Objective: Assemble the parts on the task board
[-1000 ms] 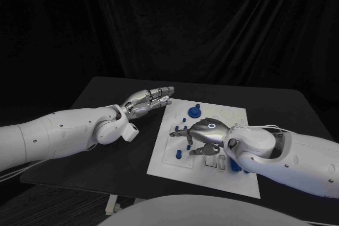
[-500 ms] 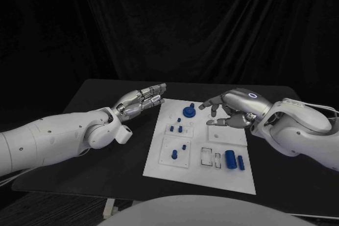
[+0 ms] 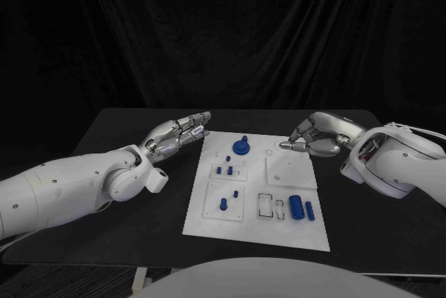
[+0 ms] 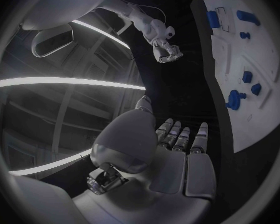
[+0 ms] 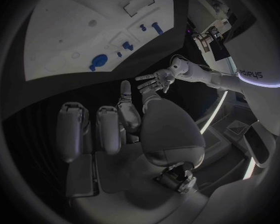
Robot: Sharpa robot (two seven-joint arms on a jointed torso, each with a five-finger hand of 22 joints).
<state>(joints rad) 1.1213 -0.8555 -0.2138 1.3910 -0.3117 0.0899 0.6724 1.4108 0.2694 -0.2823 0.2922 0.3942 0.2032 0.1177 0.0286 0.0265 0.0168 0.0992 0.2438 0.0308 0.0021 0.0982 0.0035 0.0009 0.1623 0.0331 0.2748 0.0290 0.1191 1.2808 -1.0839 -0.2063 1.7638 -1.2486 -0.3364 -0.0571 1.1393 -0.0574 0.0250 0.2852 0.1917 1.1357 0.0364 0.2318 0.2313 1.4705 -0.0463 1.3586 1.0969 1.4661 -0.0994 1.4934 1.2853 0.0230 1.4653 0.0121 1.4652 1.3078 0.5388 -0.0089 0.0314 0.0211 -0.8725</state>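
The white task board (image 3: 288,174) lies in the middle of the black table. A blue round knob (image 3: 242,146) stands near its far edge, small blue pegs (image 3: 226,170) in the left blocks, and two blue cylinders (image 3: 301,207) lie near the front right. My left hand (image 3: 176,135) hovers by the board's far left corner, flat, fingers straight, holding nothing. My right hand (image 3: 316,135) hangs above the board's far right corner, fingers loosely bent and empty. The left wrist view shows my left hand (image 4: 171,154), the board (image 4: 271,114) and the knob (image 4: 234,99). The right wrist view shows my right hand (image 5: 115,134) over the board (image 5: 65,30).
Bare black table (image 3: 139,201) surrounds the board on both sides and in front. A black curtain closes off the back. My left forearm (image 3: 84,178) lies over the table's left side, my right forearm (image 3: 399,162) over its right side.
My right hand has lifted off the middle of the board and drawn back to its far right corner, empty. The left hand has barely moved. The camera has shifted.
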